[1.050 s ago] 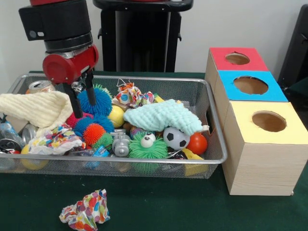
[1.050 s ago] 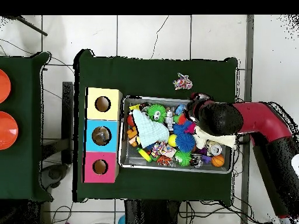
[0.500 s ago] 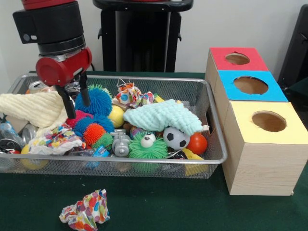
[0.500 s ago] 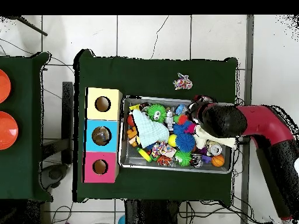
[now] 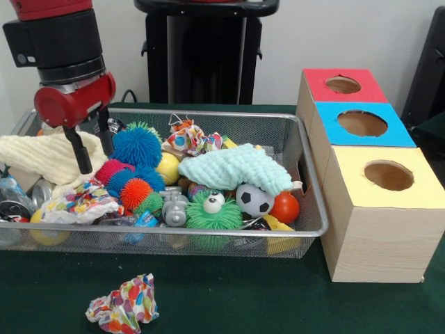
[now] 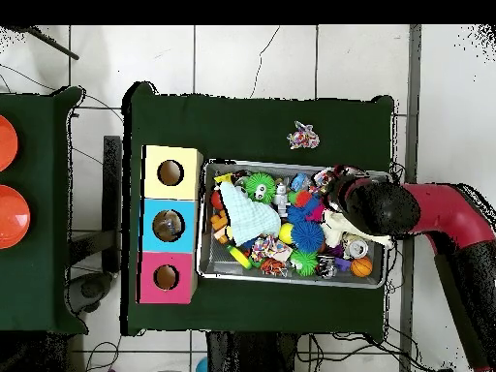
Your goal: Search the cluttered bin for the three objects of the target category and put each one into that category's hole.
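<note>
While the gripper (image 5: 92, 145) is hanging over the bin's end farthest from the boxes, we are seeing its two black fingers (image 5: 78, 149) spread apart and carrying nothing, tips just above the cream cloth (image 5: 43, 154) and beside the blue spiky ball (image 5: 137, 145). We are reading this as the search step: nothing is gripped and no target is in transit. The wire mesh bin (image 5: 306, 181) is sitting full: a mint cloth (image 5: 233, 167), a soccer ball (image 5: 254, 200), a green spiky toy with an eye (image 5: 213, 211), an orange spiky ball (image 5: 135, 192), a pink spiky ball (image 5: 110, 170), a yellow ball (image 5: 169, 167), crumpled printed paper (image 5: 188, 136) and cans (image 5: 15, 203) at the cloth end. Another paper wad (image 5: 124, 305) is lying on the table outside the bin. The red-topped box (image 5: 365, 85), blue-topped box (image 5: 400, 132) and yellow-topped box (image 5: 424, 184) are standing touching in a row beside the bin, each with a round hole. The task is not naming the category, so we are not telling which items count. Next we are judging that the gripper needs to centre over one item, drop, close, then carry it to the matching hole; the packed clutter is risking a double grab
</note>
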